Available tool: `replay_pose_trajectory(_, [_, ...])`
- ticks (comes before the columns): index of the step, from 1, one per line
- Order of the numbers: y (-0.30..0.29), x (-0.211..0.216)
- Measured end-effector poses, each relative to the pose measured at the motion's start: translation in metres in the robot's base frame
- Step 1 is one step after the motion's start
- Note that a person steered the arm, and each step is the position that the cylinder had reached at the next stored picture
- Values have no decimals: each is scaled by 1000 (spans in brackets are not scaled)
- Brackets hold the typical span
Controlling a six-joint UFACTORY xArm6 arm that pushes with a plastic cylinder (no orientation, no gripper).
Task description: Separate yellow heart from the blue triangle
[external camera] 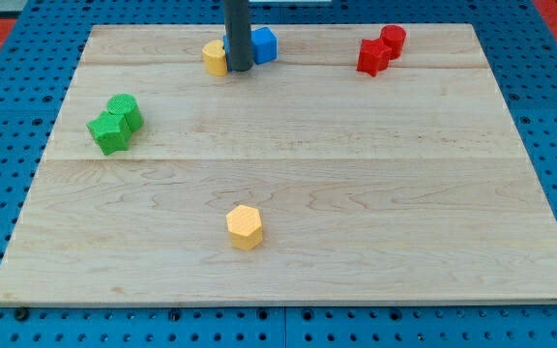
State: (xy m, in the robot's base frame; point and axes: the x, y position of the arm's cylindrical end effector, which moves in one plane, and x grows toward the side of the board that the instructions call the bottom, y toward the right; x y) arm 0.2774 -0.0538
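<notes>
The yellow heart (215, 58) lies near the view's top edge of the wooden board (356, 193), left of centre. The blue triangle (262, 44) lies just to its right, partly hidden by the rod. My tip (240, 70) stands in front of the blue triangle, just to the yellow heart's right.
Two green blocks (115, 123) sit together at the view's left. Two red blocks (381, 49) sit together at the view's top right. A yellow hexagon (245, 227) lies below centre. Blue pegboard surrounds the board.
</notes>
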Motion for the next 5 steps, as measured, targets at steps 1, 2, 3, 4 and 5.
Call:
replay_pose_trajectory(1, [-25, 23])
replay_pose_trajectory(2, [-96, 19])
replay_pose_trajectory(3, [-91, -25])
replay_pose_trajectory(4, [-54, -44])
replay_pose_trajectory(5, [-6, 20])
